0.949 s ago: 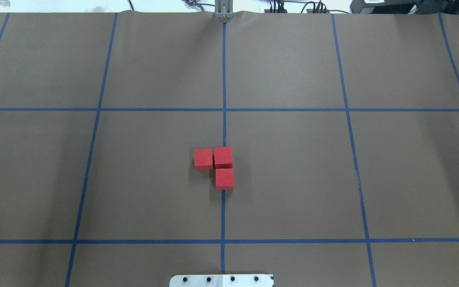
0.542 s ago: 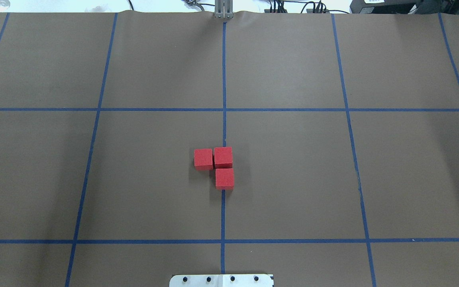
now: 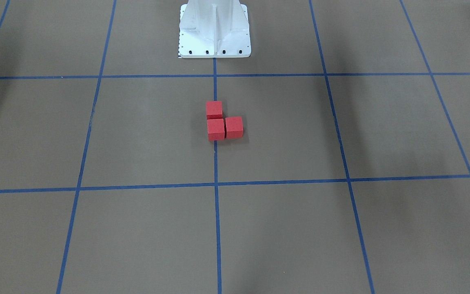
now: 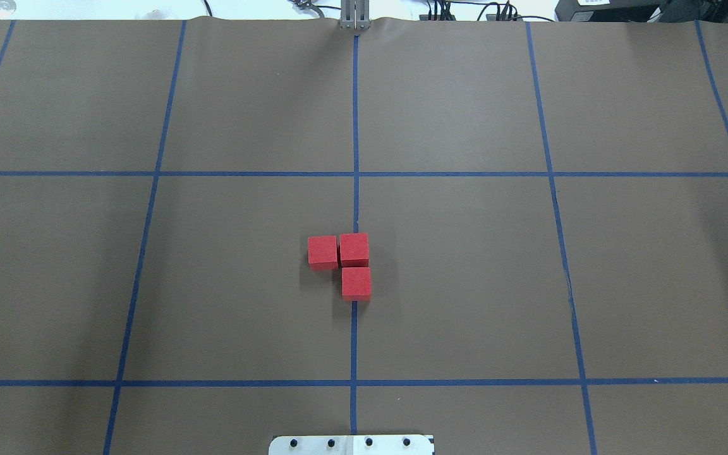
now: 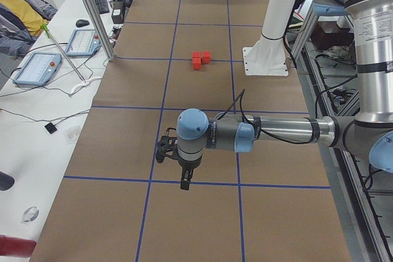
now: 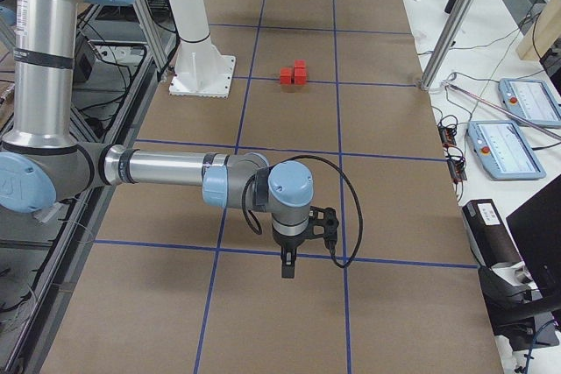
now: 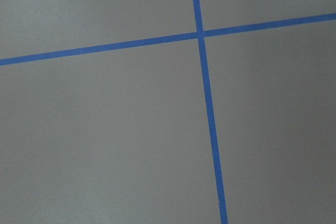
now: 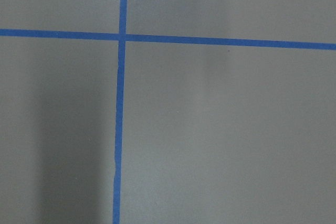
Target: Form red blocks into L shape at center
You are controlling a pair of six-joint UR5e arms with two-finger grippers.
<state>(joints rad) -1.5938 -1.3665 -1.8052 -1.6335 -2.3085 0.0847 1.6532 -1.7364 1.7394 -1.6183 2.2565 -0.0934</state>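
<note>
Three red blocks lie in an L on the brown floor at the center grid line (image 4: 354, 202). One block (image 4: 322, 251) sits left of the corner block (image 4: 354, 248), and the third (image 4: 356, 282) sits just below that corner. They also show in the front-facing view (image 3: 216, 128), the exterior left view (image 5: 200, 59) and the exterior right view (image 6: 294, 74). My left gripper (image 5: 184, 182) and my right gripper (image 6: 287, 264) hang far from the blocks, each over a tape line. I cannot tell whether either is open or shut. The wrist views show only floor and tape.
The white robot base plate (image 4: 351, 444) stands at the near table edge (image 3: 214, 28). Side desks hold tablets (image 5: 37, 69) (image 6: 517, 146) and cables. A metal post (image 5: 92, 10) stands at the table's edge. A jacket shows beyond it.
</note>
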